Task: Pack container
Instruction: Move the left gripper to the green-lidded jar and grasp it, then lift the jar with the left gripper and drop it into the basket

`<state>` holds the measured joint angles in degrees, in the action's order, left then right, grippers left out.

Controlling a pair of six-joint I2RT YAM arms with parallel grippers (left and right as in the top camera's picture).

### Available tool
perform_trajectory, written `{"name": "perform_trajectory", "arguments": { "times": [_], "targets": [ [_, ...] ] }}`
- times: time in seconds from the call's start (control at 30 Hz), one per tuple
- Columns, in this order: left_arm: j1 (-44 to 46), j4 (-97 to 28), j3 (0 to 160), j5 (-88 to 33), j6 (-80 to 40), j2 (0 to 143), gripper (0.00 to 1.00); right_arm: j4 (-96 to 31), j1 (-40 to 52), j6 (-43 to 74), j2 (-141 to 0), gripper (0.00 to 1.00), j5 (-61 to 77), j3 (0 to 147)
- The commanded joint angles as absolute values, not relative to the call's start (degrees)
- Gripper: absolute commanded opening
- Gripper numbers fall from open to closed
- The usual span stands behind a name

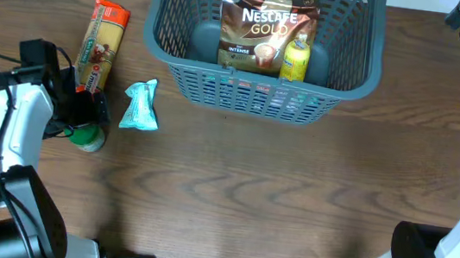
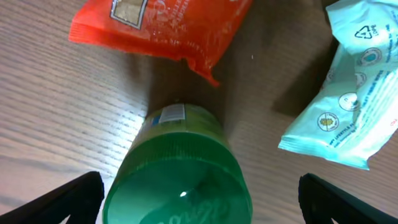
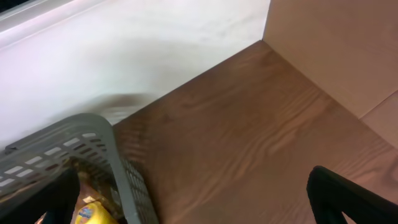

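**Left end effector (image 2: 199, 196) poised over a green-lidded jar (image 2: 177, 180), container (image 1: 251, 97) at the top centre of the overhead frame**

The left end effector's jaws are spread wide, one finger at each lower corner of the left wrist view. They flank the jar's lid without touching it, probably so the jar can be taken from above. An orange packet (image 2: 161, 25) lies just beyond the jar, and a teal packet (image 2: 351, 93) lies to the right, both loose on the table (image 1: 292, 197) and likely waiting to be packed. The container already holds a coffee pouch (image 1: 263, 29) leaning against its far wall and a small yellow bottle (image 1: 295, 58) beside the pouch. The right end effector (image 3: 199, 205) hangs near the container's corner in the upper right. It is also wide open and empty, seemingly parked out of the way.
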<state>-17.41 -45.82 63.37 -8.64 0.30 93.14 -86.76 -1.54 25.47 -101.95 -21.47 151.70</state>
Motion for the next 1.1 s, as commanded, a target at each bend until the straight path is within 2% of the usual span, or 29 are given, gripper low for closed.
{"name": "perform_trajectory", "arguments": {
  "times": [0.0,1.07],
  "targets": [
    [-17.61,-44.93,61.32,-8.58,1.26,92.38,0.98,-86.87,-1.89,26.30,-102.10,0.99,-22.06,151.76],
    [-17.61,-38.48,59.46,-7.94,1.08,100.36,0.99,-86.87,-1.89,26.30,-102.10,0.99,-22.06,151.76]
  ]
}}
